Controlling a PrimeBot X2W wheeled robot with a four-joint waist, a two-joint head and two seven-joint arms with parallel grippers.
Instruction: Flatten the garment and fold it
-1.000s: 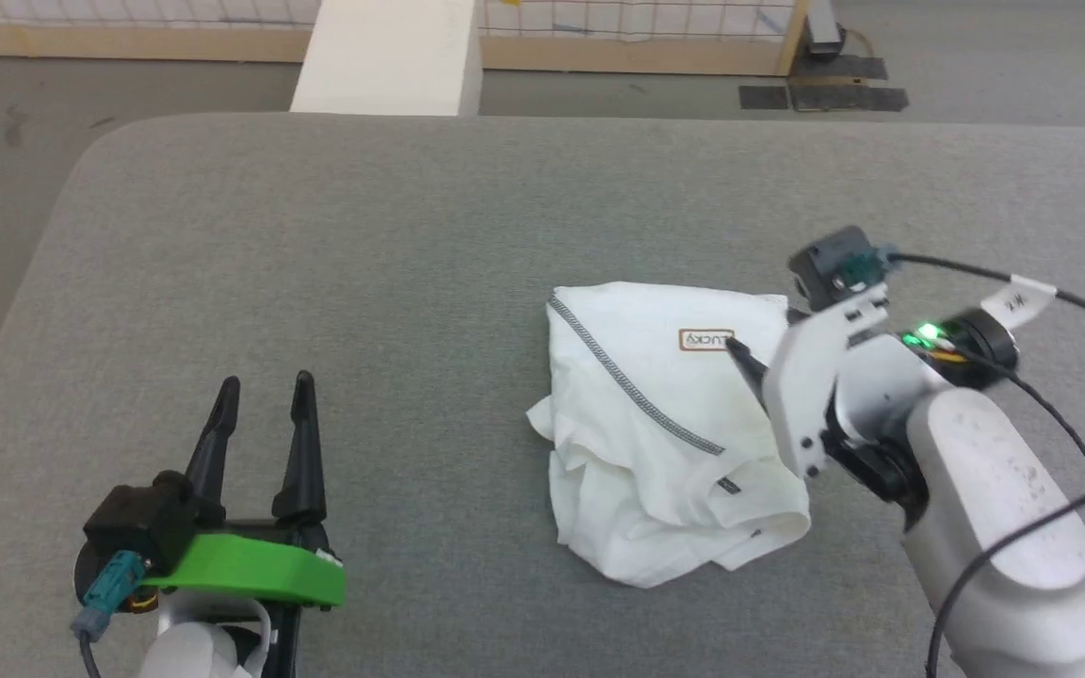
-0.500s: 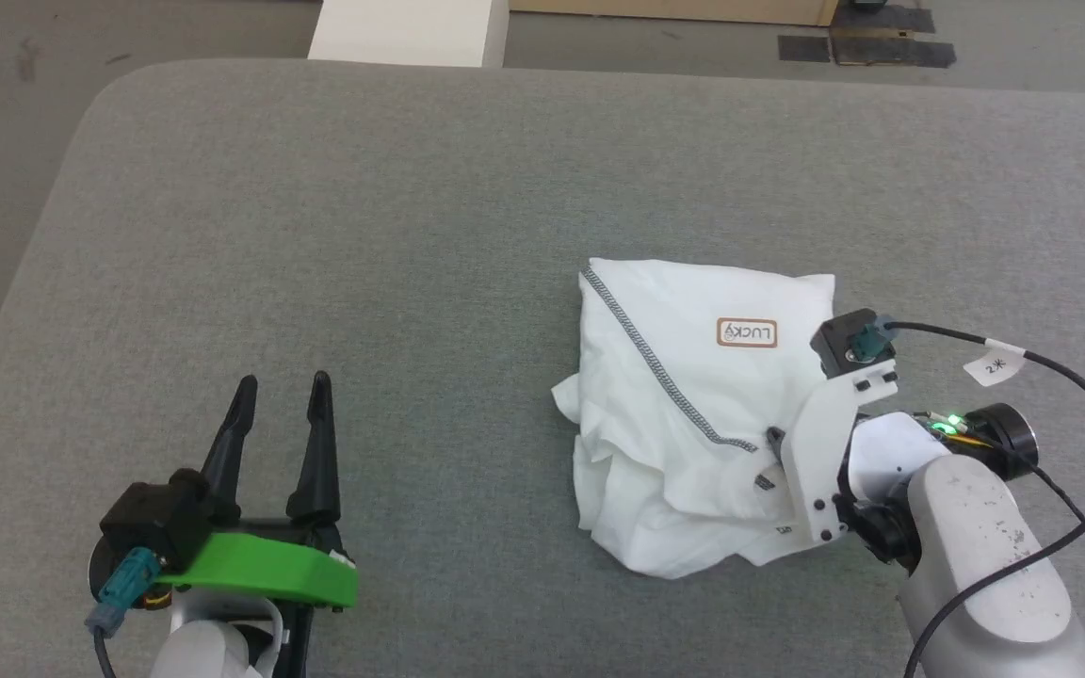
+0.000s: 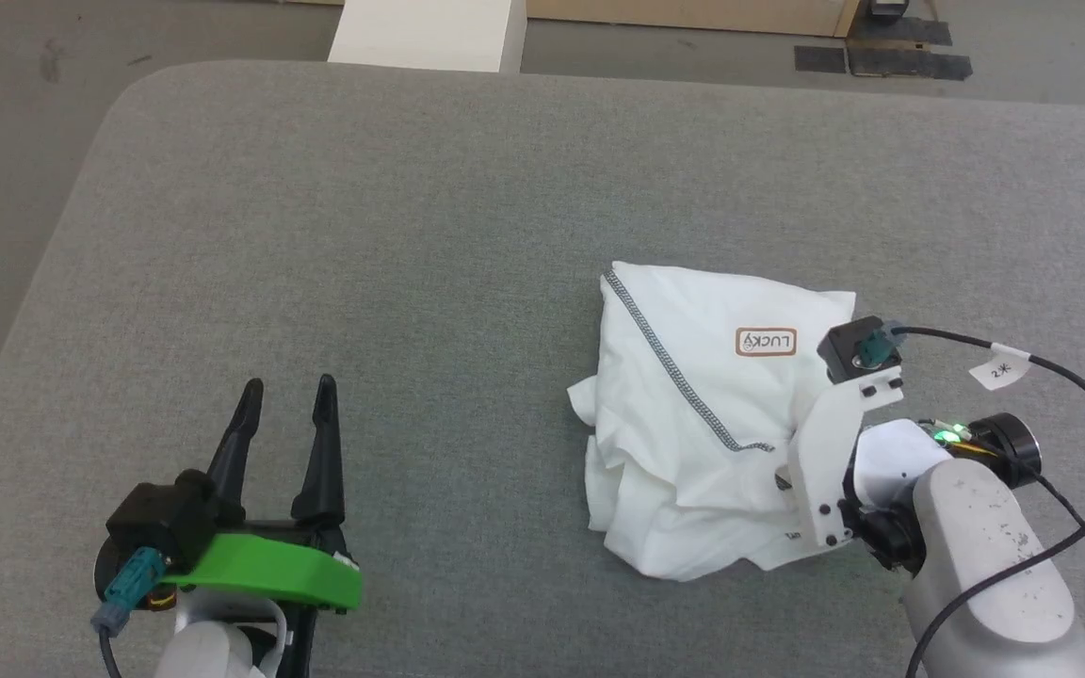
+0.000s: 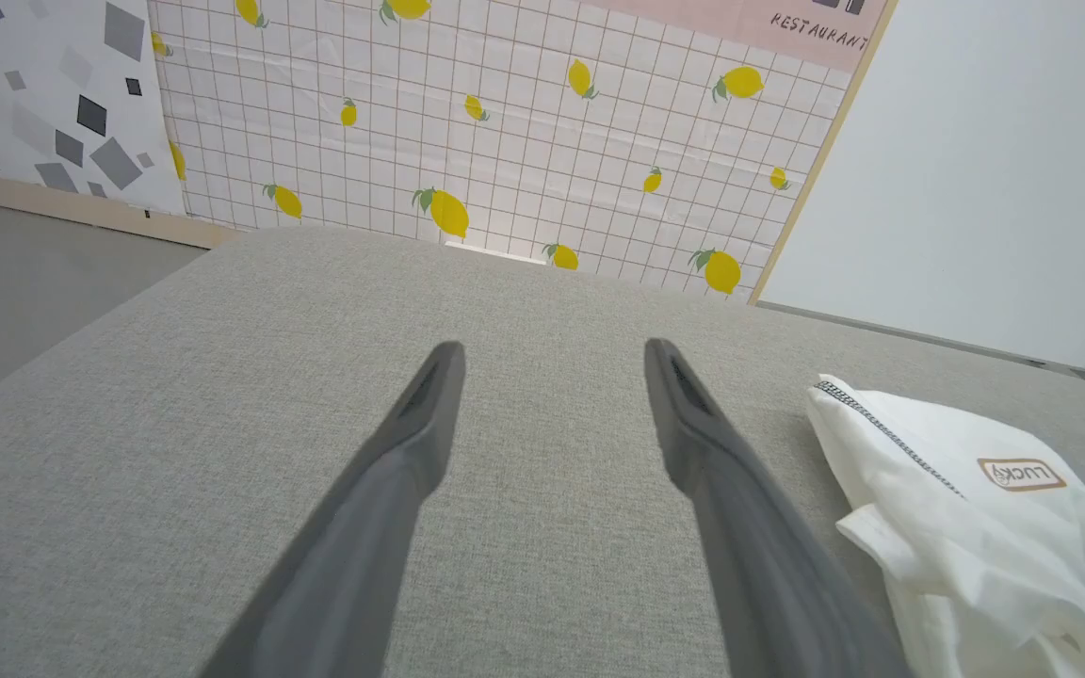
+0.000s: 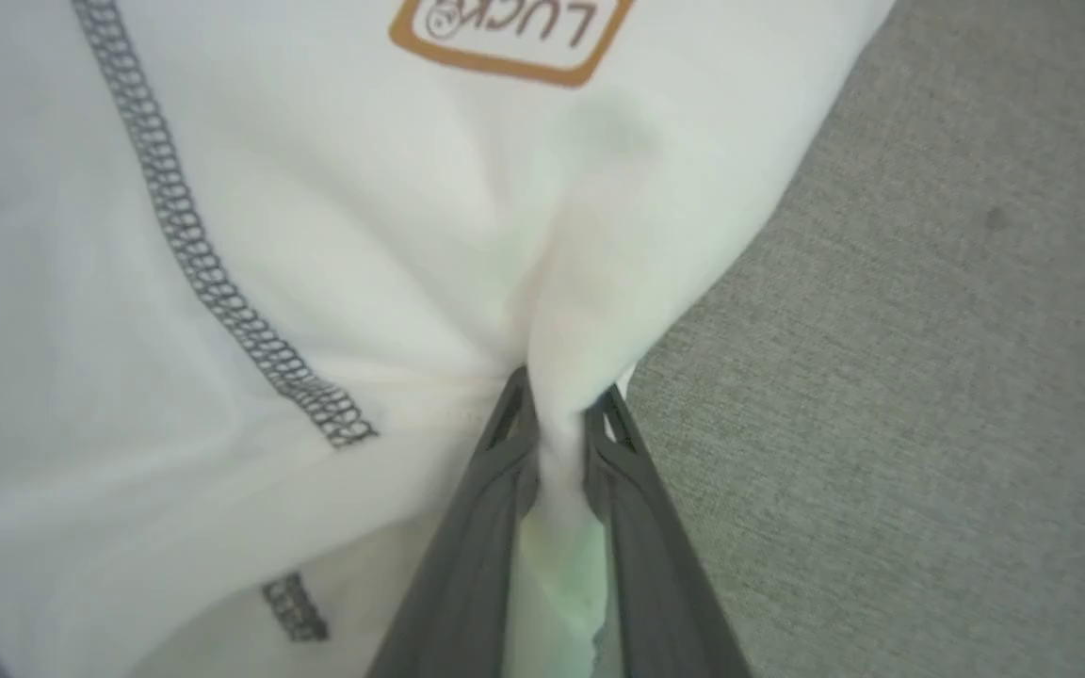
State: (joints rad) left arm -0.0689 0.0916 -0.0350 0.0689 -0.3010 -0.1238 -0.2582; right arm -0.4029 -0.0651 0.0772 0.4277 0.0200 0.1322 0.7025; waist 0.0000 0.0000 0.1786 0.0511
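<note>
At the right edge of the white T-shirt (image 3: 684, 443), right tool (image 5: 561, 410) sat low, nipped on a raised fold of cloth. Left tool (image 3: 287, 388) stood spread wide, well apart, fingers pointing forward. Brown-bordered patch (image 3: 766, 342) read "LUCKY", inverted. T-shirt lay crumpled right of centre on grey surface (image 3: 411, 235), zigzag seam showing.

The right arm (image 3: 976, 527) hides part of the garment (image 3: 693, 377), whose label (image 5: 505, 42) the right wrist view's top edge crops.
</note>
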